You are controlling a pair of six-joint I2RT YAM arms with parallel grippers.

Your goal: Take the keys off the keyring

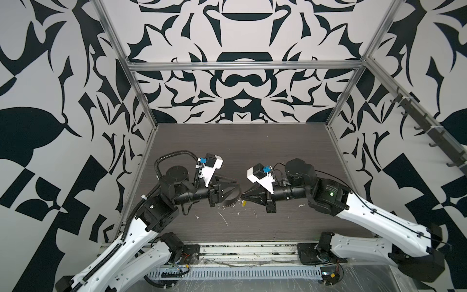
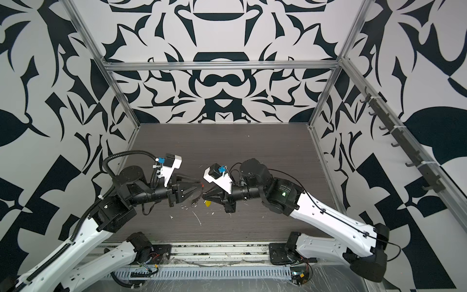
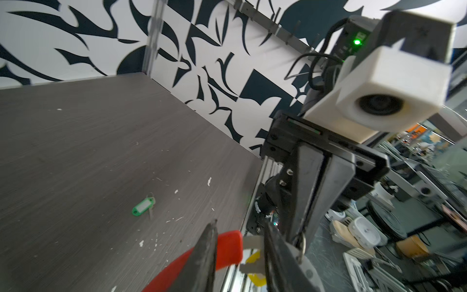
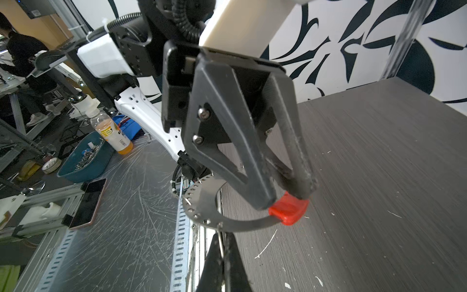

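While left claw (image 4: 284, 198) is part open at the red strip (image 4: 289, 212) and right claw (image 1: 243, 196) pinches the yellow tag (image 1: 244, 203), white flecks (image 1: 223, 218) litter the table (image 1: 252, 151).

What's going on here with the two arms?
The left gripper is part open at the red strip at the end of the grey keyring, held above the table. The right gripper is shut and seems to pinch the wire loop of the yellow tag. The green tag already lies loose on the table.

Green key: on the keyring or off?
Off. In the left wrist view the green key lies alone on the table, apart from the keyring at the part-open left claw.
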